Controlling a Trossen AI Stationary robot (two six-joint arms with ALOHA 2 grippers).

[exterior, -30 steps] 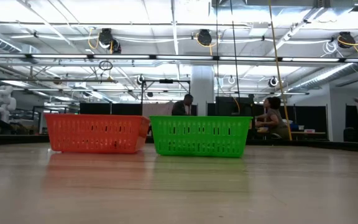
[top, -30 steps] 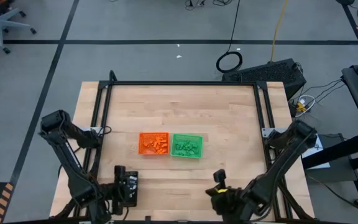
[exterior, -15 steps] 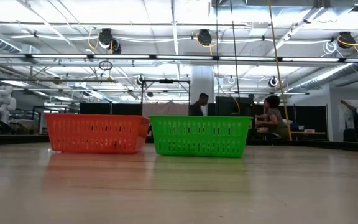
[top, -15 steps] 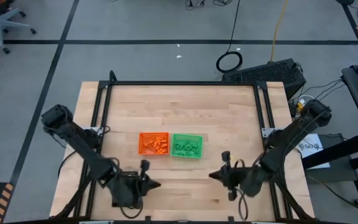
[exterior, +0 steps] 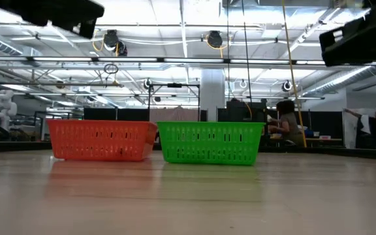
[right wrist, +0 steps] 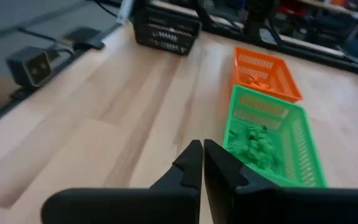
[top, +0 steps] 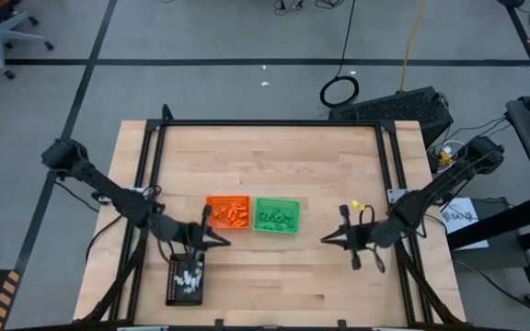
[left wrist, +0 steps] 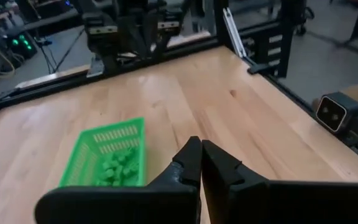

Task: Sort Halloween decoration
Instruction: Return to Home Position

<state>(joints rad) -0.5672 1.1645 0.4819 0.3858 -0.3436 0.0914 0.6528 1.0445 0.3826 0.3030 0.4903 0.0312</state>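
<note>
Left pincer (left wrist: 199, 148) is pressed shut on nothing, fingertips touching, and hangs over the table (top: 265, 156) just beside the orange tray (top: 208, 213). Right pincer (right wrist: 201, 148) mirrors it, closed and empty too, near the green tray (top: 298, 216). Both trays sit side by side between the two pincers.

Orange trinkets (top: 231, 215) lie in the orange tray and green trinkets (top: 276, 218) in the green one. That leaves the white trinkets (top: 188, 276), and they're in the black tray (top: 169, 280), near the left pincer on the side toward the table's front edge.

I can't spot a loose piece on the wood, so I judge the sorting finished and this the homing step. The next move, as I read it, calls for folding both arms back to rest, kept high enough to clear the tray walls, with no grasp needed.

No brand, label or writing shows that I can read.
</note>
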